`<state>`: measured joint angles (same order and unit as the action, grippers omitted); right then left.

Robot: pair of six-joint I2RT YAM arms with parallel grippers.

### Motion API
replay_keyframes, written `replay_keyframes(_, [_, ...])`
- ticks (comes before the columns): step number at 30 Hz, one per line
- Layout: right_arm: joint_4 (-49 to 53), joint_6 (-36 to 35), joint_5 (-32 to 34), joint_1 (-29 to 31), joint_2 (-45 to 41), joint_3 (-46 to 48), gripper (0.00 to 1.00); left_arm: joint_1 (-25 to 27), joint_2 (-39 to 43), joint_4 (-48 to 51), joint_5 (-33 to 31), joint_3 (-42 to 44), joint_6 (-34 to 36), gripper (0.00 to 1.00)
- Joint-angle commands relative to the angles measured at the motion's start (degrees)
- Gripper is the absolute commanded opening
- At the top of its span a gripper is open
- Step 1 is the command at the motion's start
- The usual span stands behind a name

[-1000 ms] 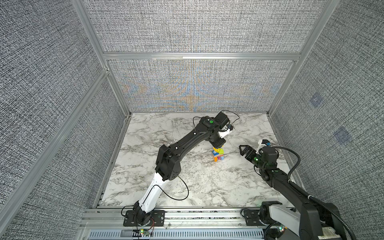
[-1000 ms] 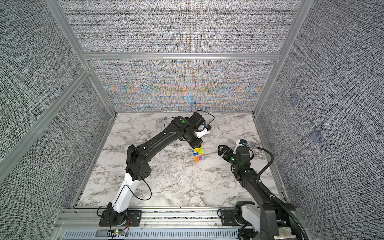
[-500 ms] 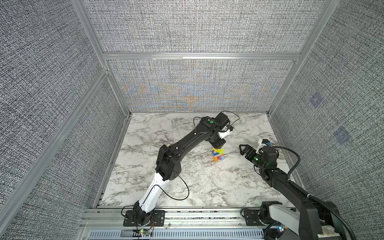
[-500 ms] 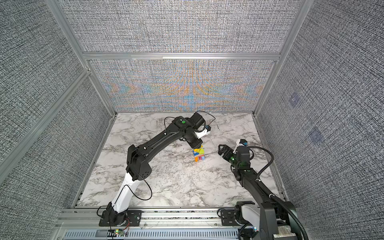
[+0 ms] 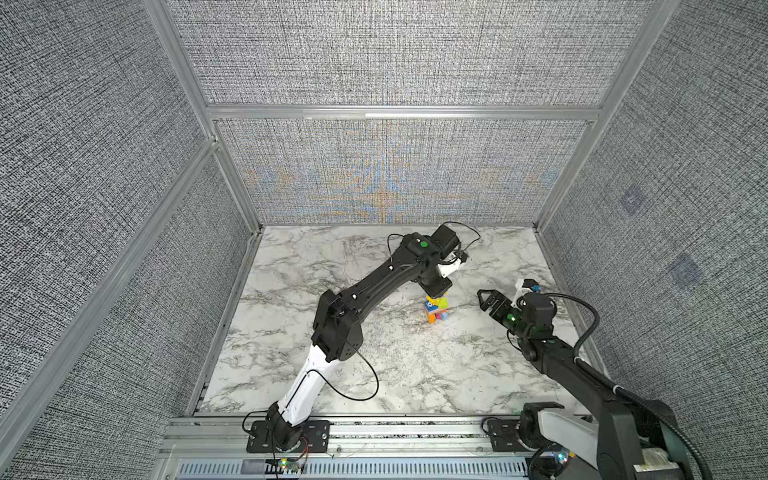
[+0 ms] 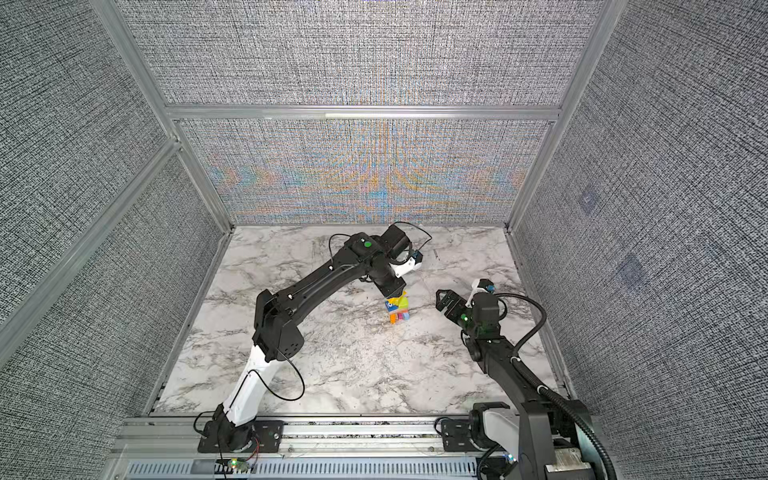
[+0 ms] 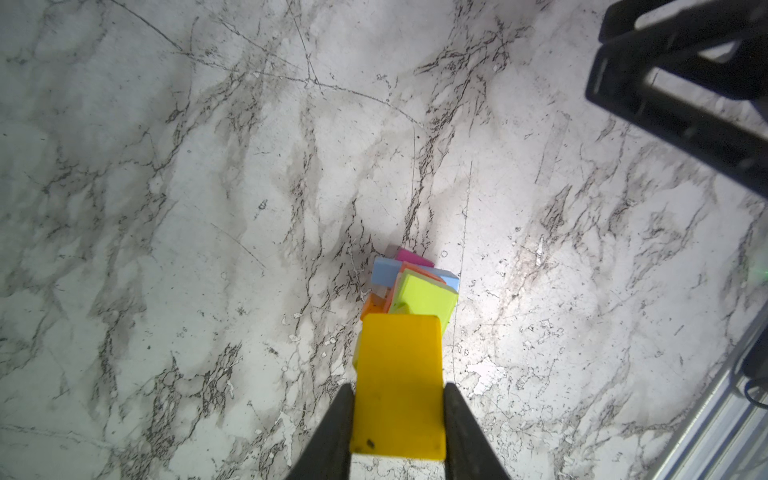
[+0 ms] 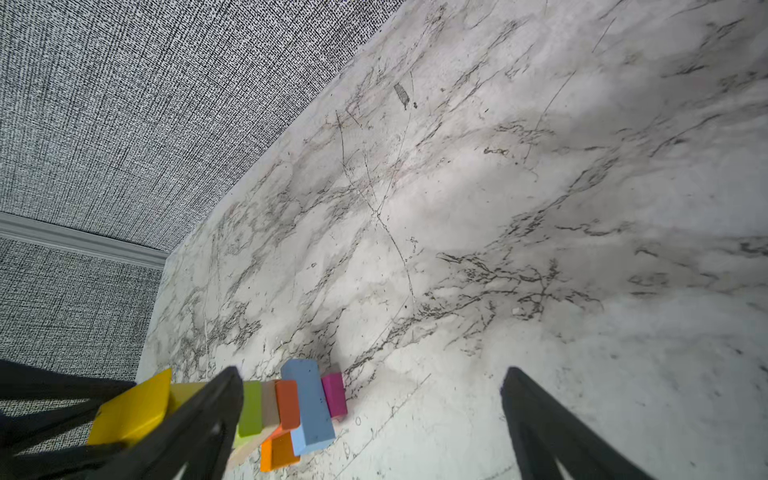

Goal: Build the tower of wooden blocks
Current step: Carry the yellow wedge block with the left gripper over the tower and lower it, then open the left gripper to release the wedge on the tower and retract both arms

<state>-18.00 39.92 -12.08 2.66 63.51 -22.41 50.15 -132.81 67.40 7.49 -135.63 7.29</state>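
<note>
The tower (image 5: 436, 309) (image 6: 398, 309) stands mid-table on the marble top, a small stack of wood blocks. From the floor up I see magenta (image 8: 334, 395), a light blue bar (image 8: 309, 403), orange (image 8: 286, 405), bare wood and lime green (image 7: 424, 295). A yellow block (image 7: 398, 374) (image 8: 133, 407) lies on top, slightly tilted. My left gripper (image 7: 398, 390) reaches down from above, its fingers against both sides of the yellow block. My right gripper (image 5: 482, 298) (image 8: 372, 372) hovers to the tower's right, open and empty.
Grey fabric walls close in the marble table (image 5: 374, 365) at the back and on both sides. An aluminium rail (image 5: 374, 428) with both arm bases runs along the front. The right gripper's black fingers (image 7: 665, 83) show in the left wrist view.
</note>
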Motion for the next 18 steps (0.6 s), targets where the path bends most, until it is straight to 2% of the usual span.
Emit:
replay_keyframes(1, [-1.78,0.15,-0.31,0.01,0.40,0.01,0.99,-0.05,-0.08,0.28,-0.08,-0.51,0.66,0.51])
replay_keyframes(8, [-2.04,0.16,-0.40,0.02,0.71,-0.03,0.99,0.13,-0.08,0.28,-0.34,-1.05,0.80,0.72])
replay_keyframes(11, [-2.04,0.10,-0.40,0.04,0.70,0.02,0.99,0.13,0.34,0.03,-0.30,-1.31,0.91,0.86])
replay_keyframes(12, [-2.04,0.05,-0.40,-0.01,0.64,-0.04,0.99,0.12,0.60,-0.15,-0.36,-1.32,0.97,0.96])
replay_keyframes(13, [-2.05,0.05,-0.48,0.01,0.64,-0.05,0.99,0.12,0.79,-0.16,-0.43,-1.53,1.06,0.99])
replay_keyframes(18, [0.98,-1.56,-0.94,-0.20,-0.98,-0.93,0.99,0.13,3.31,-0.58,-2.67,-2.25,0.95,0.99])
